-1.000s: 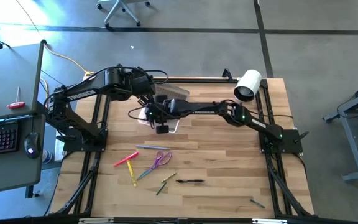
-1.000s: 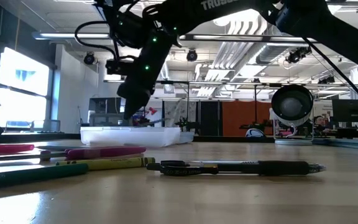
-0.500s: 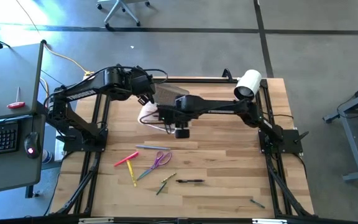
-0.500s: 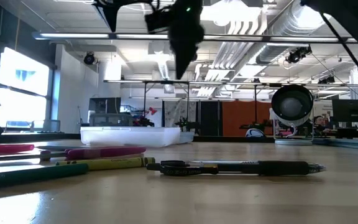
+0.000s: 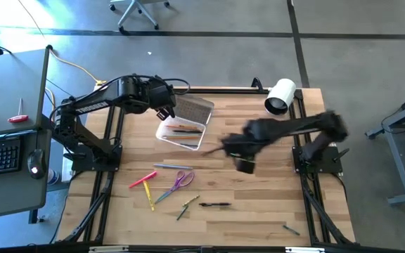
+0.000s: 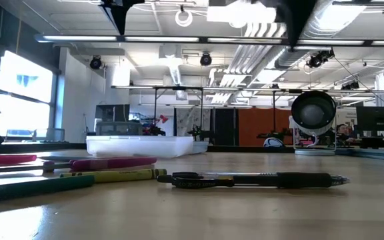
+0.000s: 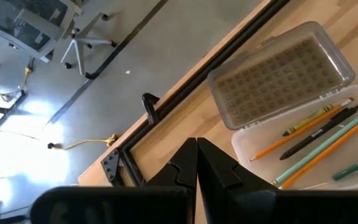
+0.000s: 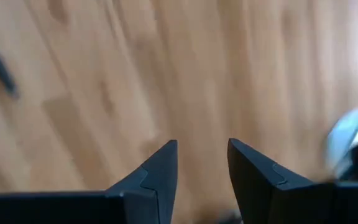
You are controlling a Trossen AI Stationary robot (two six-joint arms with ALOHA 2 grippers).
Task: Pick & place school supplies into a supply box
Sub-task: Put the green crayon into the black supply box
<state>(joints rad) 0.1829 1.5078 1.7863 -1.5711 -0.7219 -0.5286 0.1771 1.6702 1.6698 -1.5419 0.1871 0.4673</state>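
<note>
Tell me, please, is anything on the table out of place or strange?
One small green pencil lies alone near the table's front right corner, far from the other loose supplies. A large white lamp stands on its base at the back right edge. Nothing looks spilled or damaged.

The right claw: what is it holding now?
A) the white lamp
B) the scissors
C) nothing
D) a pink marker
C: the right claw is open over bare wood, with nothing between its fingers.
</note>
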